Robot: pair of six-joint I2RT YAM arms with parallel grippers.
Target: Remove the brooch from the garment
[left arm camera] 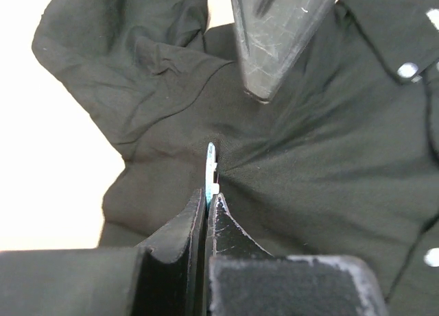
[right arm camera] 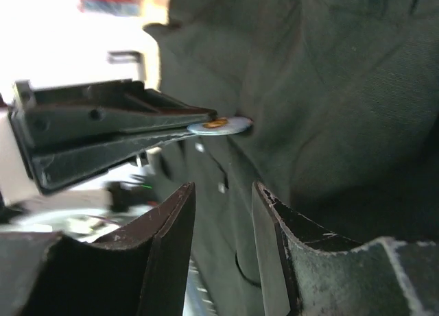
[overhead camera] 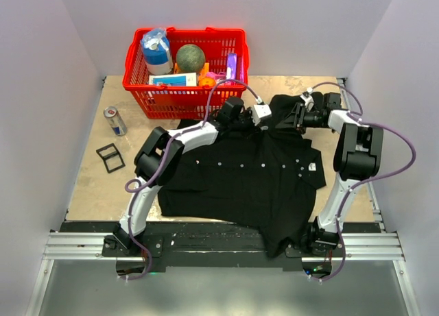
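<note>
The black shirt (overhead camera: pixel 247 179) lies spread on the table, its cloth bunched up at the back between my two grippers. My left gripper (left arm camera: pixel 209 196) is shut on the brooch (left arm camera: pixel 211 166), seen edge-on as a thin silvery disc against the pulled-up cloth (left arm camera: pixel 329 144). In the right wrist view the brooch (right arm camera: pixel 221 126) shows as a flat disc at the tips of the left fingers (right arm camera: pixel 137 124), touching the shirt (right arm camera: pixel 343 90). My right gripper (right arm camera: pixel 223 189) is open and empty, just below the brooch. In the top view the left gripper (overhead camera: pixel 262 113) and the right gripper (overhead camera: pixel 296 115) face each other.
A red basket (overhead camera: pixel 185 93) with several items stands at the back left. A drinks can (overhead camera: pixel 115 120) and a small black square frame (overhead camera: pixel 110 157) lie on the left of the table. Walls close in on both sides.
</note>
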